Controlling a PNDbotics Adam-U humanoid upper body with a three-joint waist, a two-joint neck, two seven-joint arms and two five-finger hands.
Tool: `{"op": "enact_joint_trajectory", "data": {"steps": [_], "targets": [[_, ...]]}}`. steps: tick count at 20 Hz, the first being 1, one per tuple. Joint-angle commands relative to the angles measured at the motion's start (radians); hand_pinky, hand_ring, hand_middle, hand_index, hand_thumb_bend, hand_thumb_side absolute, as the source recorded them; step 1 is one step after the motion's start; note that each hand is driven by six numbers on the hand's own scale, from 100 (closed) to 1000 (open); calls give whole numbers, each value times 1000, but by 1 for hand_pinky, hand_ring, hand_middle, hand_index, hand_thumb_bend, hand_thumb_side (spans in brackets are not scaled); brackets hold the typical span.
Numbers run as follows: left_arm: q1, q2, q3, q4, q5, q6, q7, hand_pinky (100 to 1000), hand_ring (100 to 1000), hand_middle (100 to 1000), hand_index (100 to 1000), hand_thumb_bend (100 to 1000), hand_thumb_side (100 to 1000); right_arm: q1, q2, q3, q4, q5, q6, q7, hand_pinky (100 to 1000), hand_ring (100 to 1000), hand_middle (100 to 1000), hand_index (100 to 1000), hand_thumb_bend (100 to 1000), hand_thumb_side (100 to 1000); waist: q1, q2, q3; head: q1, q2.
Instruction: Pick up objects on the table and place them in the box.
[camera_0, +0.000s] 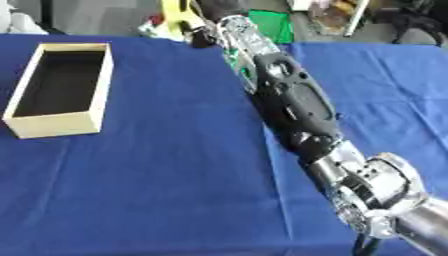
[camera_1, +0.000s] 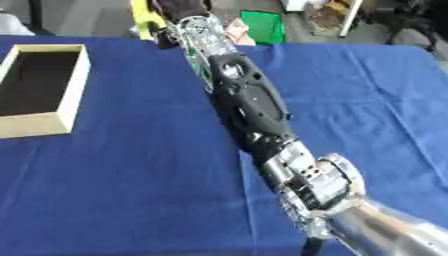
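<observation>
Across the whole field of view, a worktop (camera_0: 131, 190) covered in blue cloth is seen. It is crossed diagonally by the right arm (camera_0: 293, 107), which is extended from the lower right corner to the far edge. The right hand (camera_1: 179, 7) is cut off by the top border; its fingers are not shown, so it cannot be told whether they are apart, together or clamped on anything. A yellow object (camera_0: 179, 17) is seen just beside the wrist at the far edge; whether it is touched or held cannot be told. No other loose object is visible on the cloth.

The box (camera_0: 61, 90) is placed at the far left, with its long axis running away from the robot. Its dark interior appears empty. It lies to the left of the extended arm and nearer the robot than the hand, so the coming transfer is judged to call for a leftward, inward sweep. The left hand is not shown.
</observation>
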Motion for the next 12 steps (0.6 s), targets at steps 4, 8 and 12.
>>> {"op": "enact_joint_trajectory", "data": {"steps": [4, 8, 12], "targets": [[-21, 5, -4, -23, 12, -7, -7, 853, 511, 370, 743, 100, 140, -21, 52, 36, -42, -15, -50, 11, 781, 1000, 762, 426, 144, 100, 9, -10, 21, -7, -17], [-26, 3, -7, -24, 16, -11, -10, 852, 510, 370, 743, 100, 139, -6, 84, 44, -42, -15, -60, 7, 779, 1000, 765, 424, 114, 100, 11, -6, 39, -10, -23], [-28, 2, -8, -25, 18, -13, -11, 851, 510, 370, 743, 100, 139, 2, 100, 47, -43, -11, -64, 0, 779, 1000, 765, 424, 113, 100, 13, -3, 46, -12, -26]]}}
